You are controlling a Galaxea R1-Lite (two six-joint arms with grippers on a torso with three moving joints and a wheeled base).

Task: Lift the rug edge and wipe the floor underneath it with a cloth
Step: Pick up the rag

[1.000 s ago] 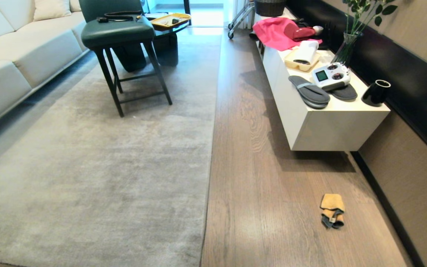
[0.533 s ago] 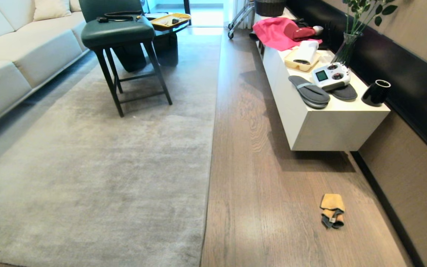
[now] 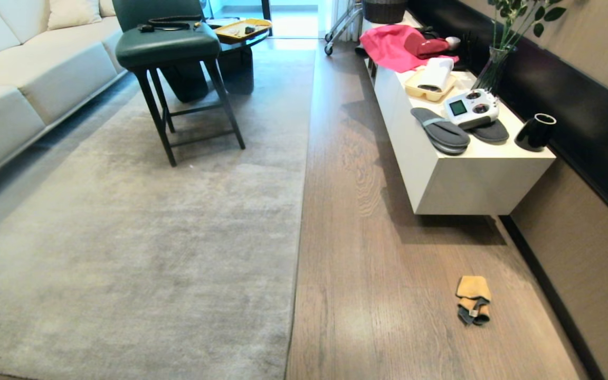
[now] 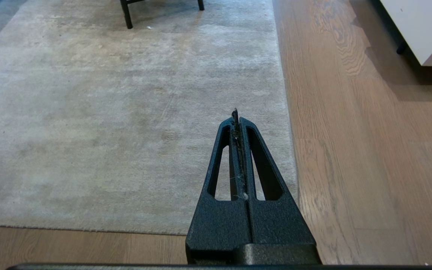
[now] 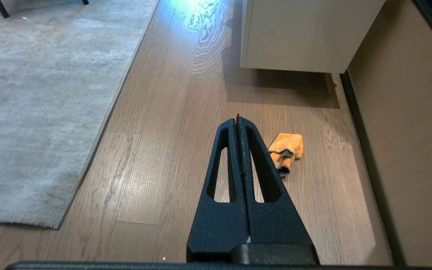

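A large pale grey rug lies flat, and its straight rug edge runs down the middle of the head view beside the brown plank floor. The rug's near corner also lies flat. A crumpled orange cloth with a dark grey edge rests on the floor at the lower right, apart from the rug. Neither arm shows in the head view. My left gripper hangs shut and empty above the rug near its corner. The right gripper, shut and empty, hovers over bare floor with the cloth just beyond it.
A white low cabinet with slippers, a remote controller and a black cup stands right of the floor strip. A green stool stands on the rug farther off, a pale sofa at the left. A dark baseboard bounds the right.
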